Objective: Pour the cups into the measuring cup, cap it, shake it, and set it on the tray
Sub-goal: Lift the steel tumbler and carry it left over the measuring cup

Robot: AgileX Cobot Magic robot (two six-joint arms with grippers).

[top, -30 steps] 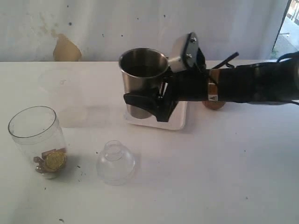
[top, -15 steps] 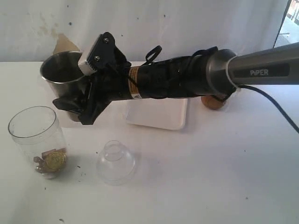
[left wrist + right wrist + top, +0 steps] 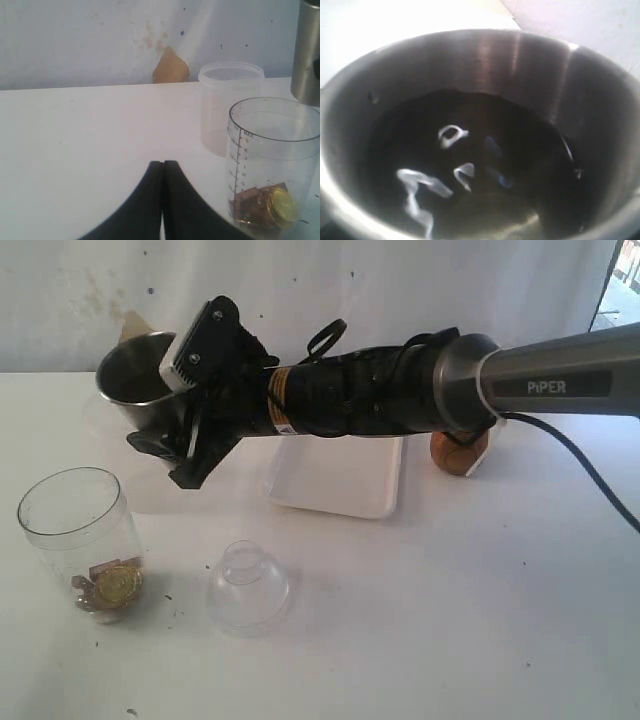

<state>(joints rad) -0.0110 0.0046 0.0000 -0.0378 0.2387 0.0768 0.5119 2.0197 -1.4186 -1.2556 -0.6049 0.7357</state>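
In the exterior view the right hand [image 3: 168, 452] is clamped on the tapered grey stainless-steel tumbler [image 3: 128, 380] and holds it upright beyond the tall clear plastic measuring cup [image 3: 75, 525], which stands on the white surface [image 3: 450, 620] with gold-wrapped pieces [image 3: 112, 585] in its base. In the left wrist view the left hand [image 3: 162, 195] has its fingers pressed together near that cup. The right wrist view looks into the tumbler, where pale glints lie on the dark bottom.

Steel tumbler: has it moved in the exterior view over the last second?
Yes. The steel tumbler, held in the right hand, travelled left from over the white tray to well left of it, nearer the measuring cup.
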